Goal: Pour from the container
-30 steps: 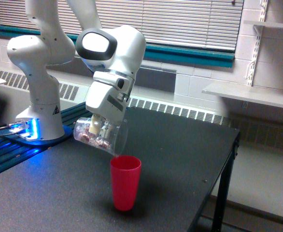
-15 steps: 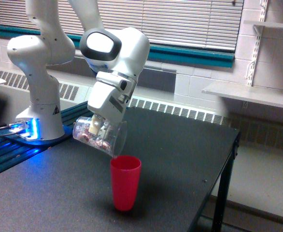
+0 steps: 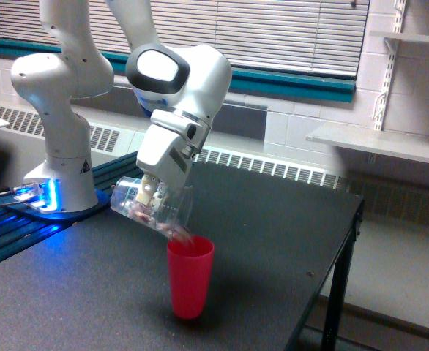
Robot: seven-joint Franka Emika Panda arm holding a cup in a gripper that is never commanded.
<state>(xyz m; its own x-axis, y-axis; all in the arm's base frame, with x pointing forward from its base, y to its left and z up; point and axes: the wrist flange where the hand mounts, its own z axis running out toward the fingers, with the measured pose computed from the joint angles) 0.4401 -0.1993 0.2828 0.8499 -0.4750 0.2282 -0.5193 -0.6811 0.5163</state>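
The container (image 3: pixel 150 207), a clear plastic cup, hangs tipped well past level with its mouth pointing down toward the exterior view's right. Small reddish-white bits lie along its lower wall and reach the lip. My gripper (image 3: pixel 151 191) is shut on the container from the side. Directly under the lip stands the opaque red cup (image 3: pixel 189 275), upright on the black table (image 3: pixel 273 241). The container's mouth sits just above the red cup's rim on the exterior view's left side, and a few bits show at that rim.
The arm's white base (image 3: pixel 61 172) stands at the table's far left corner, with blue-lit gear beside it. The table's edge (image 3: pixel 346 248) drops off on the exterior view's right. White shelves (image 3: pixel 379 142) hang on the wall beyond.
The container has tipped further and its mouth has dropped closer to the red cup. The bits have slid down to the lip. The wrist shifted slightly toward the exterior view's right.
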